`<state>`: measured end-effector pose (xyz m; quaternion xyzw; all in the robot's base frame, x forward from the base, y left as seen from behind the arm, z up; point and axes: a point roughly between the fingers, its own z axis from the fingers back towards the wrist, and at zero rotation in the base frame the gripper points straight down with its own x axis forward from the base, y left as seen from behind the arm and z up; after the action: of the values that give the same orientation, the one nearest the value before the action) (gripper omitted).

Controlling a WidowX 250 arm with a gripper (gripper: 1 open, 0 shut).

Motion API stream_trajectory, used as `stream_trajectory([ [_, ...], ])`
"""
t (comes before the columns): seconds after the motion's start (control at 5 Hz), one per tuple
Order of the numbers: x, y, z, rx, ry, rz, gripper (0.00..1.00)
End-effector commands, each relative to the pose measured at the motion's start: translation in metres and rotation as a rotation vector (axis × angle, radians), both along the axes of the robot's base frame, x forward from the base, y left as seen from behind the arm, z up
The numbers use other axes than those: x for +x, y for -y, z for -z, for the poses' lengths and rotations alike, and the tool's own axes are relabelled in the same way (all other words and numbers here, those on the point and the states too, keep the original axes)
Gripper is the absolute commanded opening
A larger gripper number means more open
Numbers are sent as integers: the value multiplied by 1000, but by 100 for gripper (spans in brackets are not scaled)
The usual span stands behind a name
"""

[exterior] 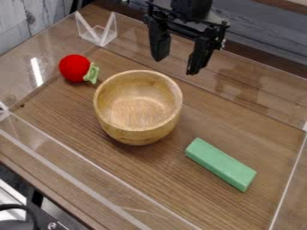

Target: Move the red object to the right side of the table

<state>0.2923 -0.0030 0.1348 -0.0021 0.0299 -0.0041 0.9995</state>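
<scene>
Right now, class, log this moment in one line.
hand: open, raised | red object: left of bowl, not yet moved right | green block: right of bowl

A brown wooden counter (258, 112) spreads beneath and around the jaws (177, 63), its long plank seams running at a slant across the view. Low see-through edging (46, 40) borders it to the left of the jaws, and more clear edging shows at the far right. Beyond the left edging lies a pale grey and whitish background (17, 20), too indistinct to name. Well below the jaws and to the left, dark cables (17, 208) curl beside the counter's edge. Light falls softly over the wood, leaving a faint sheen on the planks.
</scene>
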Motion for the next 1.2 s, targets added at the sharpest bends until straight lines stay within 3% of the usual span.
stream_trajectory([
  [0.0,-3,-1,1,-11,-27,-19,100],
  [0.4,-9,-16,18,-24,-52,75,100],
  [0.8,-5,-48,21,-28,-57,166,100],
  [1.0,-9,-65,21,-29,-61,242,100],
])
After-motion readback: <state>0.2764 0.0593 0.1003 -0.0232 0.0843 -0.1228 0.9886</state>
